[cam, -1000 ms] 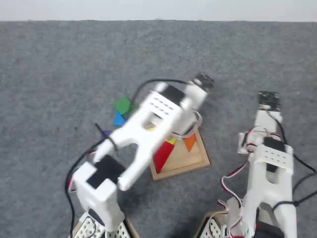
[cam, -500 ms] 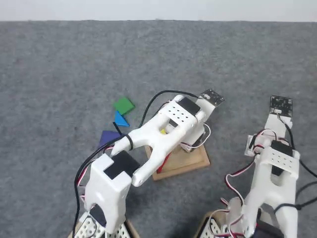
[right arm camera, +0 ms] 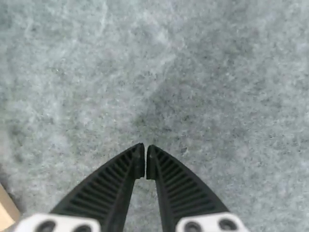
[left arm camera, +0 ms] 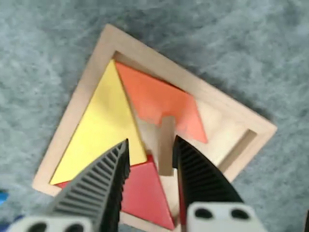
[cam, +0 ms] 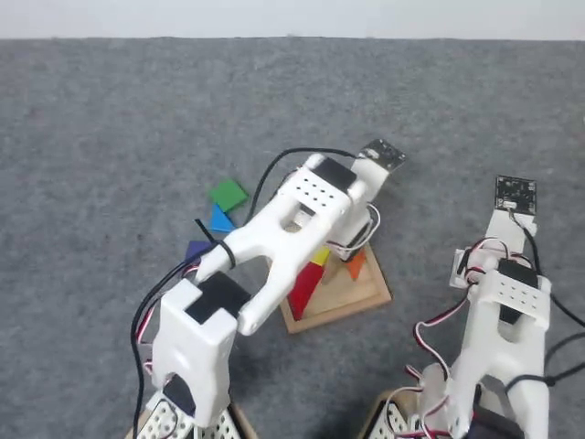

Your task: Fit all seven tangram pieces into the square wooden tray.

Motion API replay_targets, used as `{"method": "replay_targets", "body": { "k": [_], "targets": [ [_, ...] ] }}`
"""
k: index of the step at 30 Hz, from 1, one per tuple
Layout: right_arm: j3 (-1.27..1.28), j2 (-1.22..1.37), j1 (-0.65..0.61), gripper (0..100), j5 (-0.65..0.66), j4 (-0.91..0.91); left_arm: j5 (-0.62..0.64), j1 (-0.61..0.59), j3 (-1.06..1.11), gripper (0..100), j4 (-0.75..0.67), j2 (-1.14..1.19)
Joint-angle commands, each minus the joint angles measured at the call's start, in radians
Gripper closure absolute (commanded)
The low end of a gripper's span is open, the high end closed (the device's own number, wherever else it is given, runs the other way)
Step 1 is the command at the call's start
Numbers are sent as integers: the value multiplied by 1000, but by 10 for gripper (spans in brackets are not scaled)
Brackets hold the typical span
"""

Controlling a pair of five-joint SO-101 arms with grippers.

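The square wooden tray [cam: 336, 307] is set at mid-table. A yellow triangle [left arm camera: 104, 123], an orange piece [left arm camera: 159, 99] and a red triangle [left arm camera: 142, 195] are laid inside it, edges touching. A green piece [cam: 228, 194], a blue piece [cam: 220, 219] and a purple piece [cam: 196, 249] are scattered on the carpet [cam: 101, 137] just to its left. The left gripper [left arm camera: 152, 142] is held over the tray, jaws partly apart — a thin wood-coloured strip [left arm camera: 166, 145] is seen against one finger, and it cannot be told whether it is gripped. The right gripper [right arm camera: 145, 162] is closed tip to tip on nothing — over carpet to the right.

Table [cam: 110, 137]: grey felt-like cover, 4 loose items on it.
Wooden tray [cam: 347, 306] lies flat nr centre; green piece [cam: 228, 194], blue piece [cam: 219, 220] and purple piece [cam: 196, 249] lie close together just beside it, all off the tray.
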Motion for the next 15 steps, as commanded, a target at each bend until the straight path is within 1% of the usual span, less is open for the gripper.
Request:
{"method": "replay_targets", "body": {
  "k": [1, 9, 15],
  "targets": [
    [-6, -2, -12, 972, -8, -12, -32, -25, -41, 863, 9, -3],
    [-6, -2, -13, 972, -8, -12, -48, -49, -41, 863, 6, -3],
    [-6, -2, -13, 972, -8, -12, -78, -97, -41, 863, 21, -14]
  ]
}}
